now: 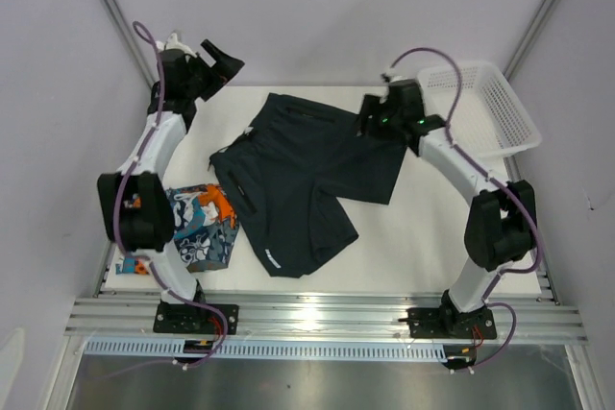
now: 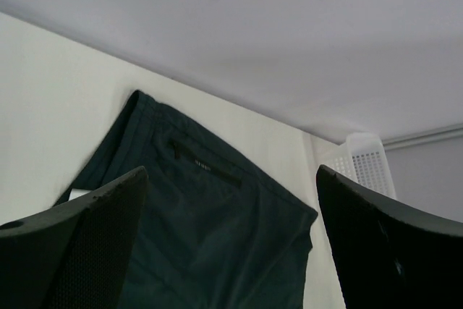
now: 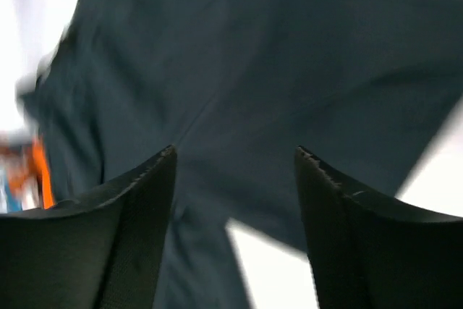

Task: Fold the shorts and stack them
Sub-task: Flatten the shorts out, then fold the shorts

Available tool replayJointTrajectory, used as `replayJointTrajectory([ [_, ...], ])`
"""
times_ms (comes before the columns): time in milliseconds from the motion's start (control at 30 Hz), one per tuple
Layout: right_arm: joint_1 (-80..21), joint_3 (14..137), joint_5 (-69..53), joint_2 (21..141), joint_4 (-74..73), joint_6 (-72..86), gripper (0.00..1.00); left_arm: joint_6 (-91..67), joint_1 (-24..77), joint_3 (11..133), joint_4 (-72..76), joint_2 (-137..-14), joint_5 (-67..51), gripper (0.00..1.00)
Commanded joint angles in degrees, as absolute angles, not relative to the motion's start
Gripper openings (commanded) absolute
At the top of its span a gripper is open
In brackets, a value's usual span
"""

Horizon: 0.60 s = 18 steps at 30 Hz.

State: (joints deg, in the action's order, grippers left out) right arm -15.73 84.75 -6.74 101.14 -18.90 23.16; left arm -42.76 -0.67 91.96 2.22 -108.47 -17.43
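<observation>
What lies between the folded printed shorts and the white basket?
The dark shorts, laid out, fill the stretch between them; the top view shows it.

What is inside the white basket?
Only the basket's own white mesh floor and walls show; nothing is seen lying in it. The right arm passes over its near left corner in the top view, so that part of the floor is covered and cannot be checked.
</observation>
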Motion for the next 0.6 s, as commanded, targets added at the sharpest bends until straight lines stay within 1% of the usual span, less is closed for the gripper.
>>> replayJointTrajectory([
  [0, -25.12, 80.61, -7.11, 96.86, -21.89, 16.36, 0.65, -37.44, -1.93, 85.44, -8.24, -98.81, -12.92, 0.99],
  [33, -27.05, 79.46, -6.68, 96.07, -21.8, 16.35, 0.61, -37.35, -2.46, 82.04, -8.78, -95.92, -12.75, 0.99],
  [67, -31.16, 77.19, -6.51, 94.5, -21.45, 16.43, 0.58, -37.44, -2.9, 79.04, -8.79, -94.67, -13.35, 0.99],
  [100, -33.2, 76.04, -6.33, 93.79, -20.66, 16.7, 0.56, -37.44, -3.94, 75.88, -8.7, -93.61, -13.88, 0.99],
  [133, -35.48, 75.07, -5.2, 93.17, -20.39, 16.87, 0.55, -37.44, -4.22, 74.28, -8.27, -92.73, -13.97, 0.99],
  [167, -40.21, 74.19, -3.79, 92.21, -20.48, 17.22, 0.55, -37.44, -4.57, 71.66, -8.17, -91.77, -14.06, 0.99],
  [267, -47.09, 71.55, 2.0, 92.02, -21.01, 18.89, 0.54, -37.44, -5.45, 64.63, -7.21, -90.97, -14.41, 0.99],
  [300, -51.11, 70.24, 2.28, 92.11, -20.66, 19.77, 0.52, -37.35, -5.54, 63.38, -6.34, -90.79, -15.02, 0.99],
  [367, -54.83, 69.26, 4.65, 92.72, -20.39, 21.79, 0.5, -37.62, -5.62, 58.83, -3.53, -90.09, -15.12, 0.99],
  [400, -58.5, 68.21, 5.09, 92.9, -20.13, 22.93, 0.5, -37.62, -5.54, 58.02, -2.56, -89.83, -15.9, 0.99],
  [467, -62.47, 67.33, 8.51, 93.16, -19.78, 24.34, 0.5, -37.53, -5.54, 56.26, -1.58, -89.56, -15.82, 0.99],
  [500, -66.49, 66.89, 10.0, 93.51, -19.86, 24.61, 0.51, -37.27, -5.62, 55.38, -1.32, -89.39, -15.82, 0.99],
  [567, -69.68, 66.97, 13.17, 94.48, -20.74, 26.1, 0.51, -36.91, -5.71, 53.88, -0.53, -89.21, -15.73, 0.99],
])
